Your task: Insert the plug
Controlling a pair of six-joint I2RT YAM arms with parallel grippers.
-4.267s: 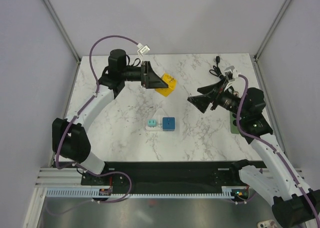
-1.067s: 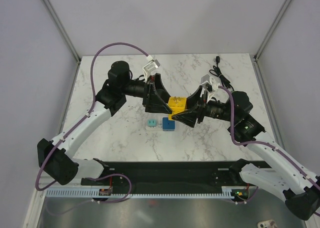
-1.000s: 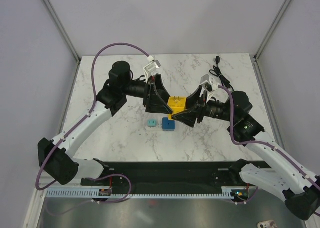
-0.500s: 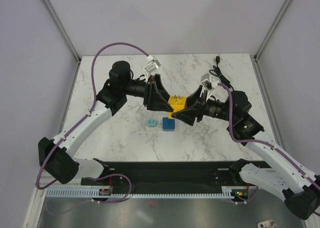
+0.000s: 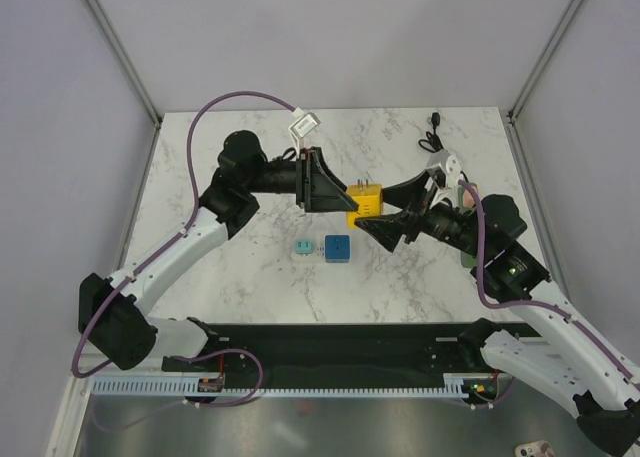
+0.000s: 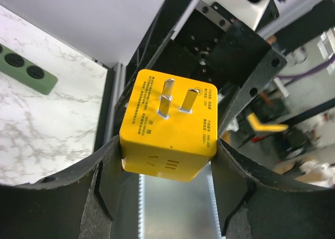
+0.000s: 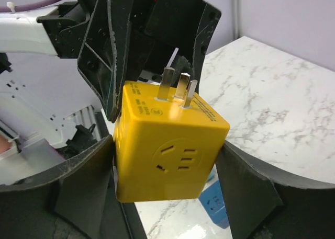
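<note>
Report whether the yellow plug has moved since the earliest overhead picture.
Yes. The yellow plug has shifted right and nearer the blue block, now held in the left claw.

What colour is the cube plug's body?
The plug is yellow, its prongs silver; the left wrist view shows it best.

In the left wrist view the left tool covers the lower sides of the plug, whose print is too small to read, and the strip runs off the left edge. In the right wrist view the right tool hides part of the blue block; whether the right tool presses the plug cannot be told.
</note>
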